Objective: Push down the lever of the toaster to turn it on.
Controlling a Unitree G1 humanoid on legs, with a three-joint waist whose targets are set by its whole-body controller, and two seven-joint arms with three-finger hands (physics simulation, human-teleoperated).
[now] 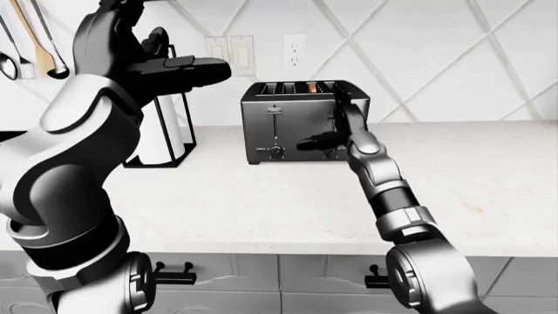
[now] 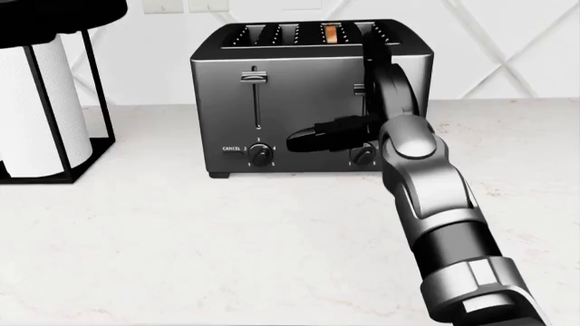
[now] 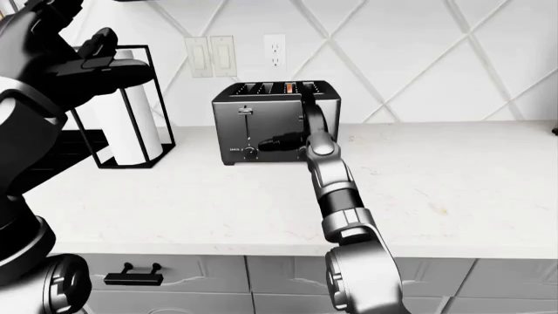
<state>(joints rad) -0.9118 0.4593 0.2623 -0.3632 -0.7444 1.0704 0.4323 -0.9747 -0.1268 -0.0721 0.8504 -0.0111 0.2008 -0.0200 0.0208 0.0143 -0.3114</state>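
A dark grey four-slot toaster (image 2: pixel 299 102) stands on the white counter (image 2: pixel 226 238) against the wall, with a slice of toast (image 2: pixel 332 32) in one slot. Its left lever (image 2: pixel 255 78) sits at the top of its track. The right lever (image 2: pixel 360 88) is partly hidden by my right hand (image 2: pixel 355 109). That hand is open against the toaster's face: one finger (image 2: pixel 313 139) points left above the knobs, and the others reach up along the right lever's track. My left hand (image 1: pixel 188 65) is open, raised high at the left, away from the toaster.
A paper towel roll in a black wire holder (image 2: pixel 36 115) stands left of the toaster. Switches (image 1: pixel 231 55) and an outlet (image 1: pixel 295 50) are on the wall. Utensils (image 1: pixel 34 39) hang at the top left. Drawers with black handles (image 1: pixel 174 271) are below the counter edge.
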